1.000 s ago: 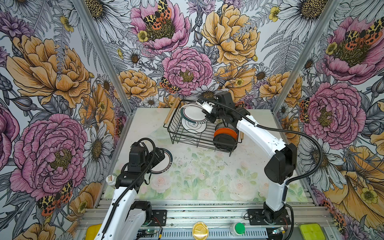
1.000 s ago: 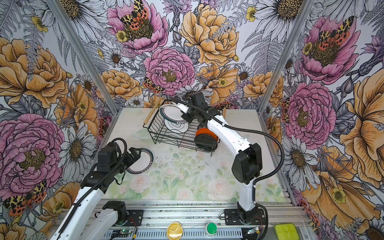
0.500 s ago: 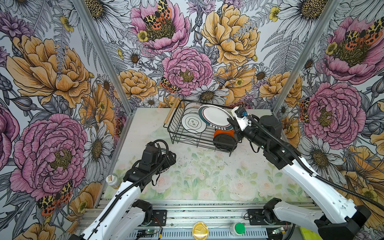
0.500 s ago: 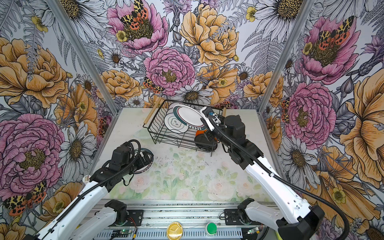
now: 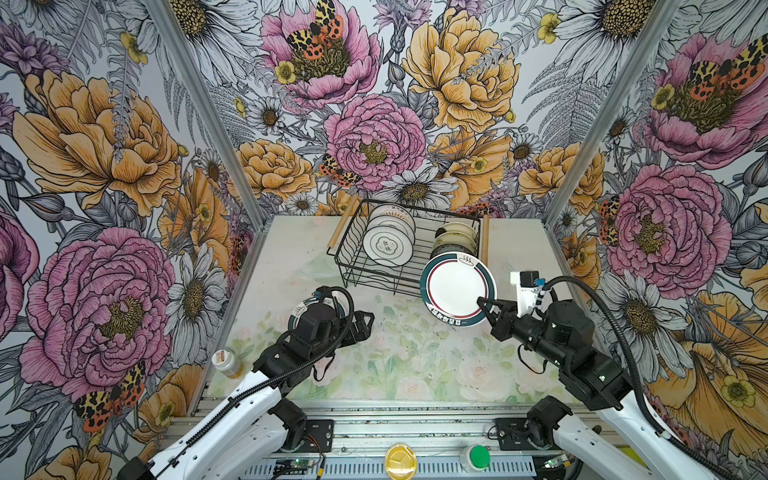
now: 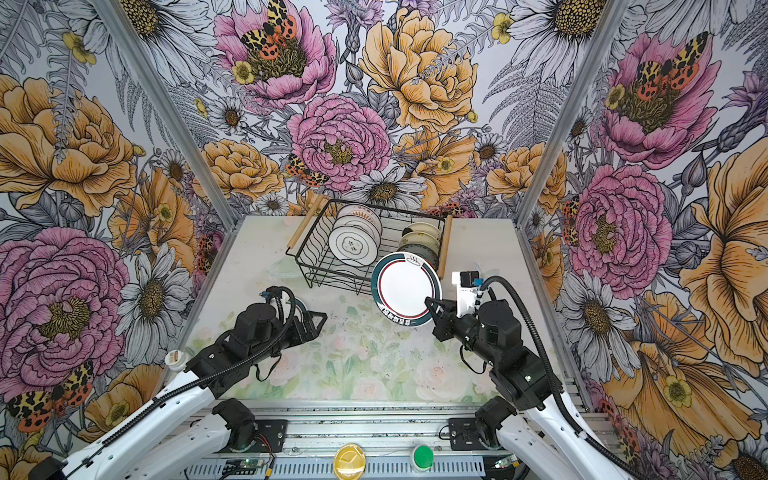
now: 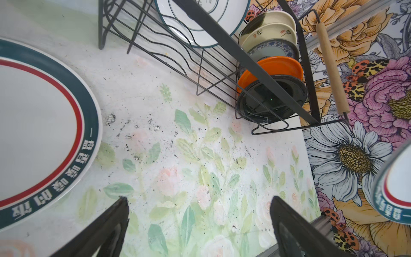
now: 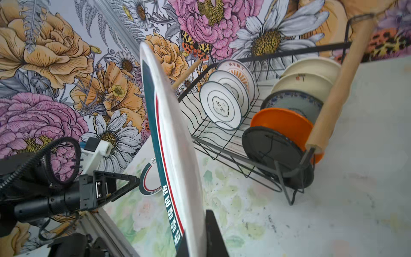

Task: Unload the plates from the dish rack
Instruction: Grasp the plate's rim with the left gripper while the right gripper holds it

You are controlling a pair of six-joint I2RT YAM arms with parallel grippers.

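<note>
Your cell was brightly and evenly lit; shadows on the counter [image 5: 415, 353] were faint. Both top views were sharp. Your wrist views bowed at the edges, and the close plate [image 7: 395, 184] was blurred.

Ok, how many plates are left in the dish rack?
8. Three white plates stand in one group; a black plate, orange plate, blue-patterned plate and two cream plates line up beside the wooden handle. Others could be hidden behind them.
</note>
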